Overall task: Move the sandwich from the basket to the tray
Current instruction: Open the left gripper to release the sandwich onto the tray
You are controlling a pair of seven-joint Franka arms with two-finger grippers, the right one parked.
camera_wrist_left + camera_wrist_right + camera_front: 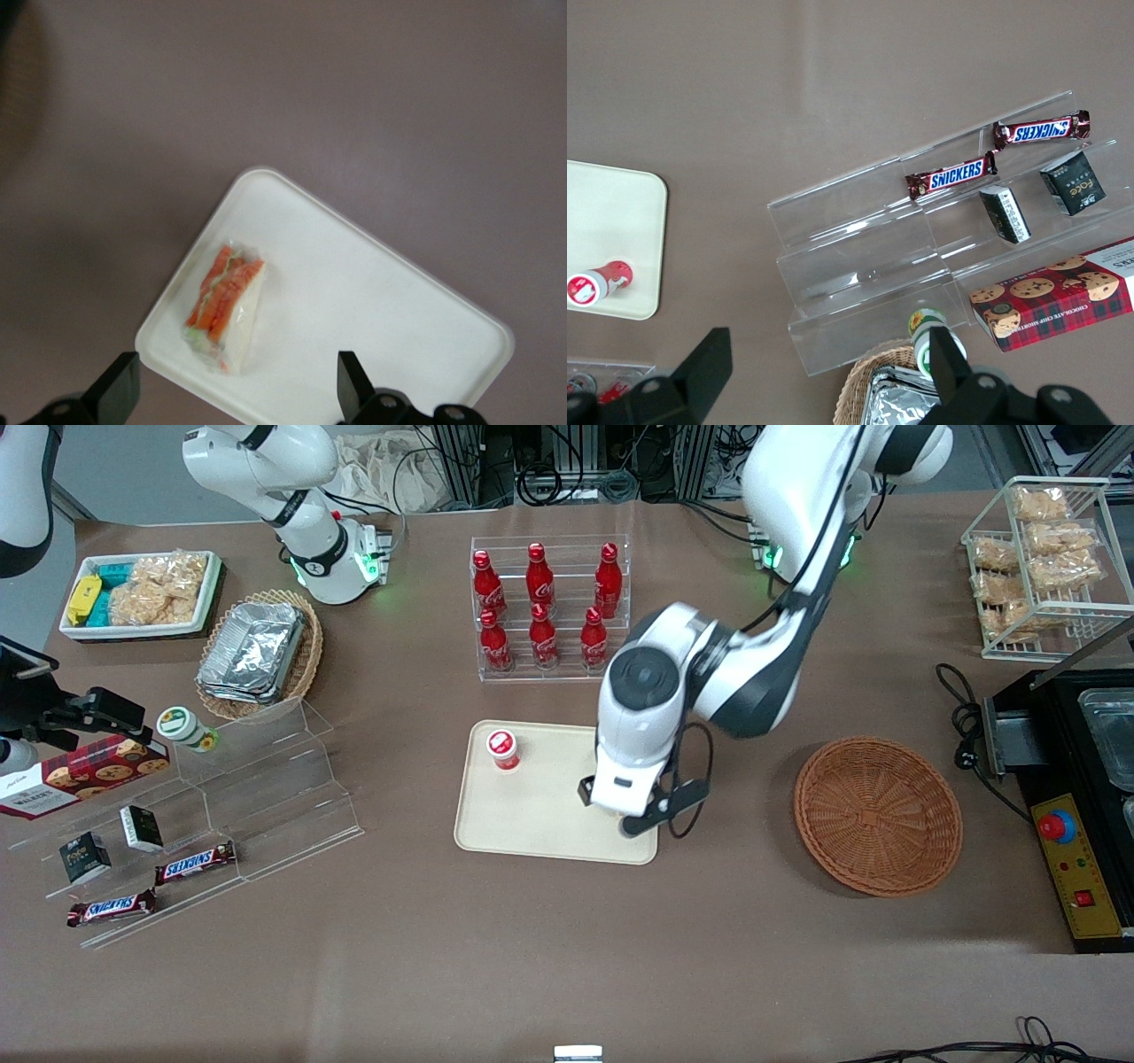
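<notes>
Sandwich: the clear-wrapped triangular sandwich [226, 305] of pale bread with orange-red filling is laid on the tray, near one corner.
Tray: the flat cream-beige plastic tray [540, 815] is set on the brown counter [567, 957].
Pincer: the pincer [237, 390] is held above the sandwich, fingers [120, 385] apart, nothing gripped.
Basket: the round reddish-brown wicker basket [877, 815] is seen beside the tray.
</notes>
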